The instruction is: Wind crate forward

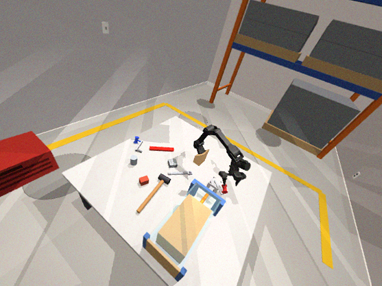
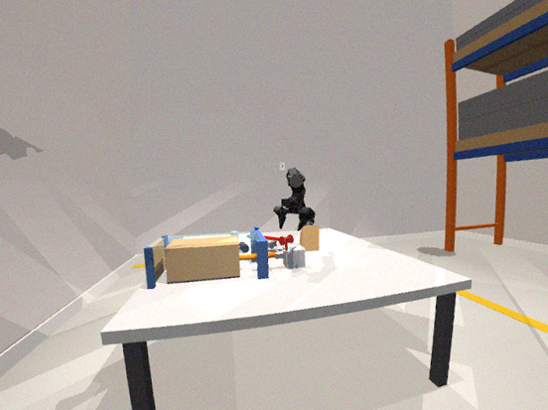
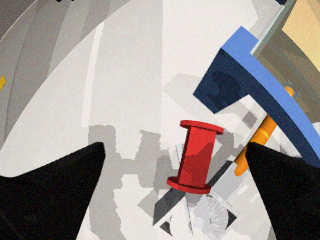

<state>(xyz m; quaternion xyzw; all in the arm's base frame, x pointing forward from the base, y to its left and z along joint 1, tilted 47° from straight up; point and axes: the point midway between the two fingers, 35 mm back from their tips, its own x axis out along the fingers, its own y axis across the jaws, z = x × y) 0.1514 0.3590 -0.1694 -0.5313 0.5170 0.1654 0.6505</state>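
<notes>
nearest the wrist cam, the gripper (image 1: pixel 230 182) (image 2: pixel 290 227) (image 3: pixel 178 150) has its black, tapered jaws spread wide w/ nothing pinched. betw. & beyond the tips in that view: the winch handle's red grip (image 1: pixel 224 189) (image 2: pixel 288 240) (image 3: pixel 197 157), a smooth spool shape w/ flanged ends, standing tilted over the winch (image 1: pixel 211 185) (image 2: pixel 294 258) (image 3: pixel 212 212). winch is grey, blocky, partly covered by grip & crank; can't tell how far the key sits in the hole.

orange strap (image 1: pixel 204 198) (image 2: pixel 247 258) (image 3: pixel 260 137) runs from winch side thru the blue frame (image 1: pixel 207 190) (image 2: pixel 264 258) (image 3: pixel 280 80) to the crate (image 1: pixel 187 223) (image 2: pixel 203 258) (image 3: pixel 307 20). crate = tan box, flat in the cubby betw. clear panels, front apart from the frame; cut off in wrist view.

elsewhere on the white bench (image 1: pixel 230 231) (image 2: pixel 348 278): upright tan board (image 1: pixel 201 157) (image 2: pixel 310 237) near the arm, metal wrench (image 1: pixel 180 173), wood-handled mallet (image 1: pixel 151 195), red block (image 1: pixel 143 180), grey cylinder (image 1: pixel 133 160), red bar (image 1: pixel 161 148). way back, orange-post rack (image 1: pixel 225 63) (image 2: pixel 453 116) w/ dk grey loads, cut off at the edge.
</notes>
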